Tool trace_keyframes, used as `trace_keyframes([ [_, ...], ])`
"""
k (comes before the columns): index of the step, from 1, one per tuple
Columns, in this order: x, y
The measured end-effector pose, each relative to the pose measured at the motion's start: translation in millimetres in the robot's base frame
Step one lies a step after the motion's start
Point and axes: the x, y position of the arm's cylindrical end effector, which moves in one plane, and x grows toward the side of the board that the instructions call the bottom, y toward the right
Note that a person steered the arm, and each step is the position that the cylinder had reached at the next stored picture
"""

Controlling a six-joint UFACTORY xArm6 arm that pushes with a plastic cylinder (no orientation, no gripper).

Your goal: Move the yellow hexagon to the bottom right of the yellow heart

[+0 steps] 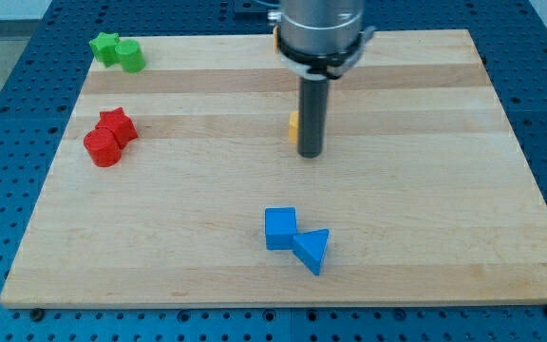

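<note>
Wooden board on a blue table. Upper left: green star (pixel 104 45), with green cylinder (pixel 130 57) touching at its lower right. Below these, left of centre: red star (pixel 118 125), with red cylinder (pixel 102 147) touching at its lower left. Lower centre: blue cube (pixel 280 229), with blue triangle (pixel 312 250) touching at its lower right. Upper centre: my tip (pixel 311 153) stands just right of a yellow block (pixel 293 126), which the rod partly hides.

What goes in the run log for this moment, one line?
tip board centre | yellow block touching rod's left, mostly hidden | yellow heart at board's top edge, mostly hidden | task pending
</note>
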Motion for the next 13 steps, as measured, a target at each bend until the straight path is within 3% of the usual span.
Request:
trace_keyframes([
  [3,-0.6,-3.2],
  [9,-65.9,-4.0],
  [13,-86.9,6.3],
])
